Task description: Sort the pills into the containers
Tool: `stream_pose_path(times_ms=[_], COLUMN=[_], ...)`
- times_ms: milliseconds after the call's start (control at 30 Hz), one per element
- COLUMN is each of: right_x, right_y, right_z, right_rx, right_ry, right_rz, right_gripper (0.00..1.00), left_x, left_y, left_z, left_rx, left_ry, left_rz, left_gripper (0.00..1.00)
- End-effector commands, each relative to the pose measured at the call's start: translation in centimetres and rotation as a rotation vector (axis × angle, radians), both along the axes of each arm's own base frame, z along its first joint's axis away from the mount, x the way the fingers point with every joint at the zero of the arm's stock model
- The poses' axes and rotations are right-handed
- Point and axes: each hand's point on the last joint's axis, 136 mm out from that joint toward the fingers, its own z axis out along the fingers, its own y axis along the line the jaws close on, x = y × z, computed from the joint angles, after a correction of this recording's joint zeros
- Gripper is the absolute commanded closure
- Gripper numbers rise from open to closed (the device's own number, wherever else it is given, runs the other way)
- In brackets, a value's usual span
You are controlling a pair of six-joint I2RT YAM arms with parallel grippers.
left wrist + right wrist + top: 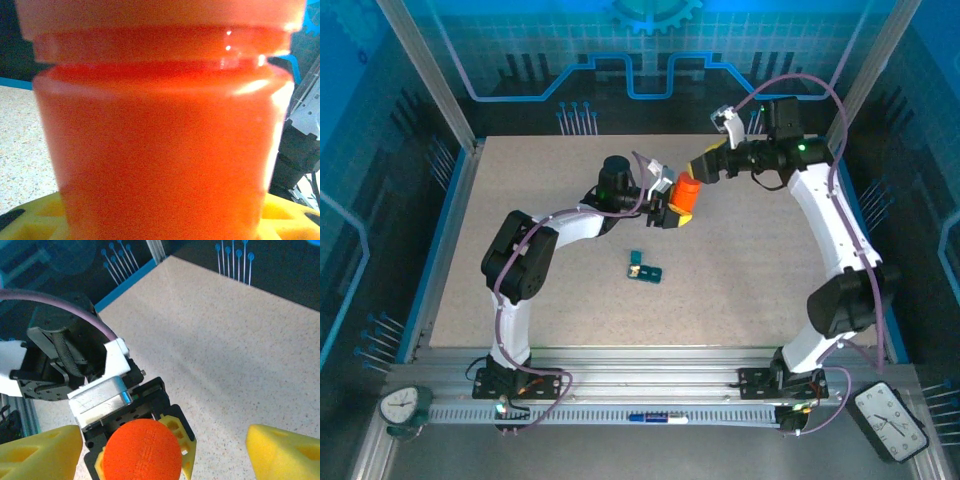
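Clamping orange bottle, left gripper closed on its base; right gripper spread wide beside cap, holding nothing; teal pill box nearby on table.

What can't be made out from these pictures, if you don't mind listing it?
- Whether the bottle holds pills: left wrist view, blurred orange wall; right wrist view, cap covers the top.
- Pill box lids, open or shut: top view, too small.
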Motion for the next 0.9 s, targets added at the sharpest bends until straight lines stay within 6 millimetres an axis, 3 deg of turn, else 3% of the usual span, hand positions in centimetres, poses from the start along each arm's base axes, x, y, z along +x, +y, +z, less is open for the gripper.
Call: stream_pose_path(times_ms=[0,567,700,867], right_x=[-2.0,-2.2,-1.9,-1.7], right_y=[0.8,2.2,2.3,2.2], right_z=[-0.2,-3.1,-3.5,-4.0], right_rx=[-0.037,-0.071,-0.078,-0.086], right_ry=[0.042,0.129,0.138,0.153], right_rz=[0.096,0.148,0.141,0.122], right_gripper=[0.15,0.20,0.28,0.45], left_x=[-0.4,-0.5,-0.5,-0.6], left_y=[0.0,0.0,0.1,0.1], left_z=[2.0,2.2,2.2,2.2], left_rx=[-0.029,-0.027,-0.027,-0.027], left_ry=[-0.036,-0.034,-0.036,-0.034], left_rz=[-0.045,-0.049,-0.049,-0.049], left_gripper=[1.00,1.00,1.00,1.00])
